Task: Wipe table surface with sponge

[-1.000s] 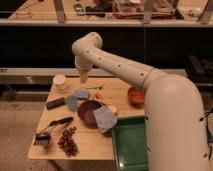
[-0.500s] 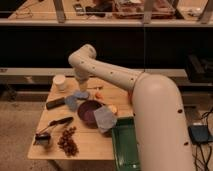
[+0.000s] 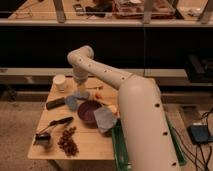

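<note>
- The sponge (image 3: 83,94) lay flat on the far middle of the table surface (image 3: 95,142), just beyond the purple bowl (image 3: 89,111), not yet lifted.
- The gripper (image 3: 80,85) hung just above the sponge, claw spread wide, gripping nothing visible.
- By my judgement no wiping was under way: the grasp and every stroke were left to do.

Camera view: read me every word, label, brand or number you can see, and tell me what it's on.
No text can be read anywhere in this view.
White cup: no print shows.
Items on the top shelf: any labels are too blurred to read.
Robot arm: no legible marking.
Claw, low over the sponge on the table surface: no marking shows.
</note>
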Tool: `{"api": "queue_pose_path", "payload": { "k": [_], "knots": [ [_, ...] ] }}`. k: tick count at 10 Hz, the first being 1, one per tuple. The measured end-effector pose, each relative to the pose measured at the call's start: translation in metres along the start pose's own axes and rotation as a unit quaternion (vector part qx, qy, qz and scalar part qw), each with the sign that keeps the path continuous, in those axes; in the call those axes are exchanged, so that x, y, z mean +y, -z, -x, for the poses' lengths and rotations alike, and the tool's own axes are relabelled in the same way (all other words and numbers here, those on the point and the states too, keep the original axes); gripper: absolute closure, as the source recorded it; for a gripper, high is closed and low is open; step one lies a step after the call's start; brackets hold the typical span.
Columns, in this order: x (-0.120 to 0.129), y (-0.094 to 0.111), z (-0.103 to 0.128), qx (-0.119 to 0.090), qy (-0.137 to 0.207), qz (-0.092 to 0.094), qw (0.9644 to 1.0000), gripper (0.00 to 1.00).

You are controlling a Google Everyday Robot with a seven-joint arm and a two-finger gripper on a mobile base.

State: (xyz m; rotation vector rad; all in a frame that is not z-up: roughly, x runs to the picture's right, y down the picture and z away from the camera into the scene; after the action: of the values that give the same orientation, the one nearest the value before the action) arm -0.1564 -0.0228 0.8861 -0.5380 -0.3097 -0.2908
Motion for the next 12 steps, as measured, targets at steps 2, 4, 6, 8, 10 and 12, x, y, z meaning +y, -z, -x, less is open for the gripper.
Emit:
{"api": "queue_pose_path", "payload": {
  "k": [2,4,6,8,10,12],
  "knots": [
    [0.001,0.000,0.000,0.000,0.001,0.000,1.0000,0.35],
    [0.000,0.000,-0.001,0.002,-0.007,-0.005,1.0000,0.35],
    [-0.013,-0.006,-0.024,0.008,-0.027,-0.021,0.9994,0.35],
    [-0.025,-0.019,-0.030,0.007,-0.030,-0.032,0.9990,0.35],
    [-0.028,-0.034,-0.037,0.005,-0.036,-0.026,0.9990,0.35],
    [-0.017,-0.035,-0.037,0.007,-0.037,-0.016,0.9992,0.35]
  ]
}}
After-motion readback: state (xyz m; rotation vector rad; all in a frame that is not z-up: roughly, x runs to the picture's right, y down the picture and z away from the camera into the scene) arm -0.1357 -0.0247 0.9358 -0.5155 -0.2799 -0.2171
